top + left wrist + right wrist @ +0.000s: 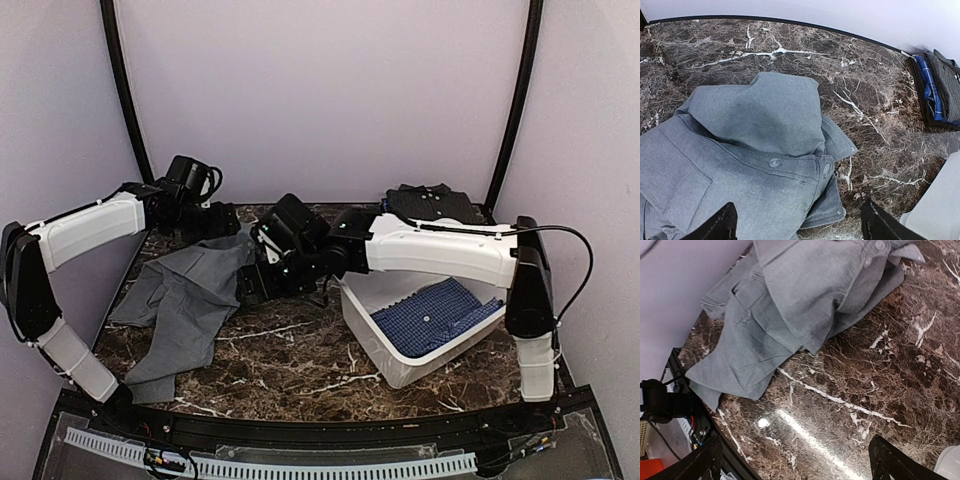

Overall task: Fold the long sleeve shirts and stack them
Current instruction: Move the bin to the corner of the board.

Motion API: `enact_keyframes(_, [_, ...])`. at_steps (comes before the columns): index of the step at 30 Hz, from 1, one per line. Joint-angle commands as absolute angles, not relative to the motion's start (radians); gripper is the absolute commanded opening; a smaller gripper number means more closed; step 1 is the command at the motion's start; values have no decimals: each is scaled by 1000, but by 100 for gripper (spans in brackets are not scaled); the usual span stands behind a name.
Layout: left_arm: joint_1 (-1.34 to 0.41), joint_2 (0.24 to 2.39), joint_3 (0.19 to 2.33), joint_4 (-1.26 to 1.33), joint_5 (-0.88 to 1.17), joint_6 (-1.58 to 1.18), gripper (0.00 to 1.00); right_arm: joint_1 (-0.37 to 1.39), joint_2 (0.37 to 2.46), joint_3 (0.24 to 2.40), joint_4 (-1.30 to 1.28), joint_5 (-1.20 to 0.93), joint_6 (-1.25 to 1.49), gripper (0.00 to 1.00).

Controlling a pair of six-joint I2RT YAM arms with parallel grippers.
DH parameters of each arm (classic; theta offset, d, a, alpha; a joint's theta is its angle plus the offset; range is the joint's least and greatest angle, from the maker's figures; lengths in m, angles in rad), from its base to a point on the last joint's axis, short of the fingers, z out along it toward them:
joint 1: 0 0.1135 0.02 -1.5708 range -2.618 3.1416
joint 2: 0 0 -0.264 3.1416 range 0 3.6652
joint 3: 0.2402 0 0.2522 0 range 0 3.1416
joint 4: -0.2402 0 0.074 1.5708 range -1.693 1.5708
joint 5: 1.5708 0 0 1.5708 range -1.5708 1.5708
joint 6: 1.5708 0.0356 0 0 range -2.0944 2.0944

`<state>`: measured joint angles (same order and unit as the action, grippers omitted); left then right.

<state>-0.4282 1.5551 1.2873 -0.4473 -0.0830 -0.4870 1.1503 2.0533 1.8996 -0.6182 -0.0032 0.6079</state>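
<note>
The grey shirt point(185, 300) lies crumpled on the left of the marble table, collar toward the back. In the left wrist view its collar and white buttons point(774, 162) show. My left gripper point(215, 222) hovers open over the collar end, empty, its fingertips point(717, 227) wide apart. My right gripper point(262, 275) is open and empty just right of the shirt, over bare marble point(840, 405), with the shirt point(790, 305) ahead of it. The blue dotted shirt point(435, 315) lies bunched in the white tub point(400, 372).
A stack of dark folded clothes point(432, 203) sits at the back right, and also shows in the left wrist view point(940, 85). The tub's corner point(940, 210) is close to the left gripper's right. The table's front edge with cables point(670, 405) is in front of the shirt.
</note>
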Motion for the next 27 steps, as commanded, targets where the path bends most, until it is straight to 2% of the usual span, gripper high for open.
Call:
enact_keyframes(1, [-433,1526,1263,-463,-74,-486,84,1134,2112,1955,-628,85,651,99])
enact_keyframes(10, [-433,1531,1251,-447,-49,-476,84,1061,2093,1793,-593,254,758,99])
enact_keyframes(20, [-433,1546,1250,-431,-18,-474,83,927,1917,1516,-548,311,797,99])
enact_keyframes(27, [-433,1557,1257,-426,-3,-476,83,850,1855,1442,-537,328,769,99])
